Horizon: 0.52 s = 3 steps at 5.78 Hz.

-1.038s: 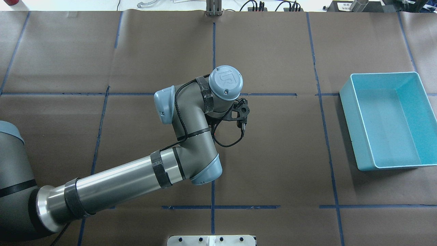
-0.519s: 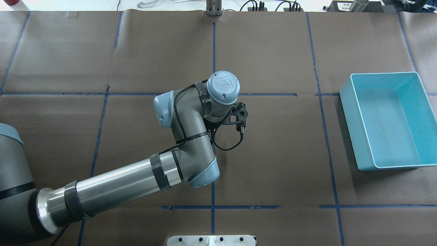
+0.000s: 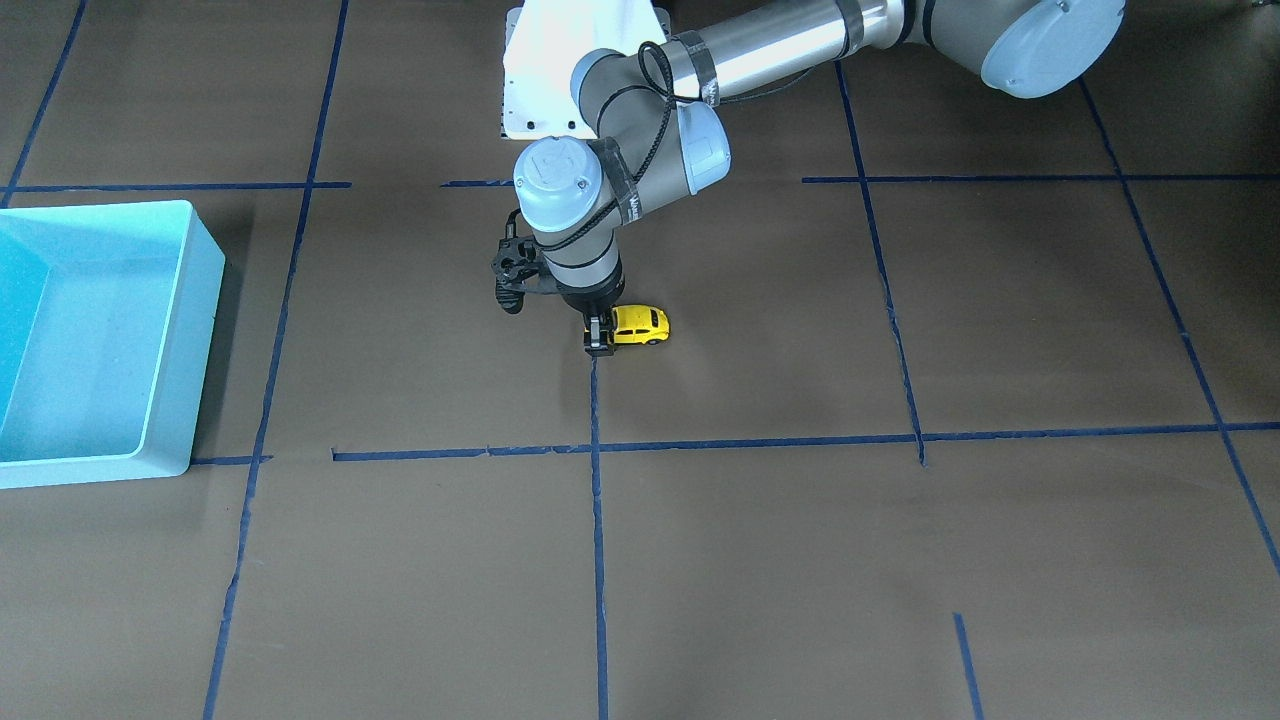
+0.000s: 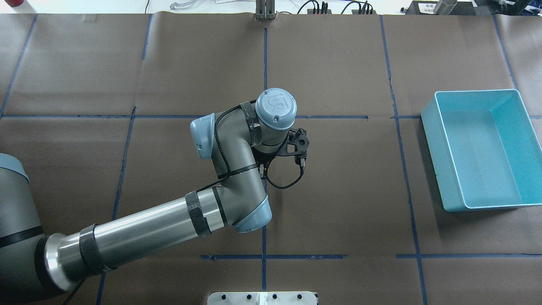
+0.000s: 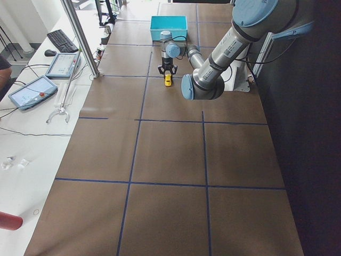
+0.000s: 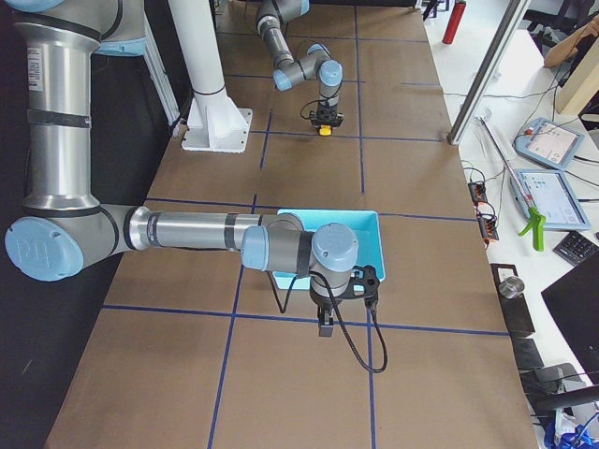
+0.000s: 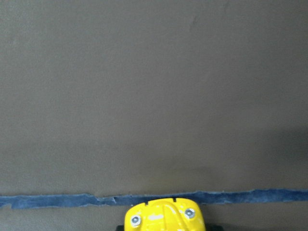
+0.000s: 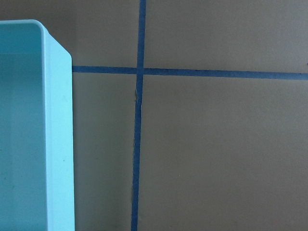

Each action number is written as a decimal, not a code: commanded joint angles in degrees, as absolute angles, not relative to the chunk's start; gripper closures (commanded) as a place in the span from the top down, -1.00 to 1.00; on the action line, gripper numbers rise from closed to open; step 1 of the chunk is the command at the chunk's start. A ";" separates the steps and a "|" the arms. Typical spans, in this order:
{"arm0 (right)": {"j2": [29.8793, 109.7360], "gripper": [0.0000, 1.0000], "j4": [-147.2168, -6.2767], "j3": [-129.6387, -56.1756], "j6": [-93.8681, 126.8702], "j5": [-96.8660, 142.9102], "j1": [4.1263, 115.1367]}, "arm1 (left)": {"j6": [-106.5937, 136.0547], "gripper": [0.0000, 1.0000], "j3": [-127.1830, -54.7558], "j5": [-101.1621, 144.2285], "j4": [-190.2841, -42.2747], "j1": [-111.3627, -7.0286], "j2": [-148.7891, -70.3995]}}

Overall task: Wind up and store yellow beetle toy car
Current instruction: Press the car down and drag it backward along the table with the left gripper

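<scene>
Down at counter level, my left fingers [image 3: 598,344] straddle one end of the yellow beetle toy car [image 3: 640,325]. It sits on its wheels mid-counter [image 3: 800,560], its end just beside a blue tape line [image 7: 57,200]. From my wrist only a rounded yellow end with two silvery dots pokes into view, so I cannot tell whether I'm pinching it or merely bracketing it. I judge the toy to be light and hard-shelled, with a glossy domed body, so it looks slippery up top. The place to hold is low across the flanks, by the doors, never over the roof curve. For winding, the wheels need pressing into the brown covering while they drag, and too hard a squeeze could squirt it out. Farther off, the light blue bin [image 3: 205,350] waits, well apart from the car. My right fingers [image 6: 325,327] hang near it. Open or closed there, I cannot tell.
</scene>
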<state>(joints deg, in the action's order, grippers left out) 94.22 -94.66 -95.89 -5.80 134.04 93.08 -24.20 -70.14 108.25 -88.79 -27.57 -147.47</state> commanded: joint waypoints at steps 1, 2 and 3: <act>94.22 1.00 -94.66 -95.80 -5.80 134.03 93.08 | -24.08 -0.99 -71.44 108.98 -93.14 -27.68 -147.66; 94.31 1.00 -94.66 -95.80 -5.80 134.03 93.08 | -24.00 -1.00 -71.54 108.98 -97.51 -27.86 -147.66; 94.31 1.00 -94.66 -95.80 -5.80 134.03 93.08 | -19.99 -1.00 -71.37 110.72 -100.95 -28.04 -147.57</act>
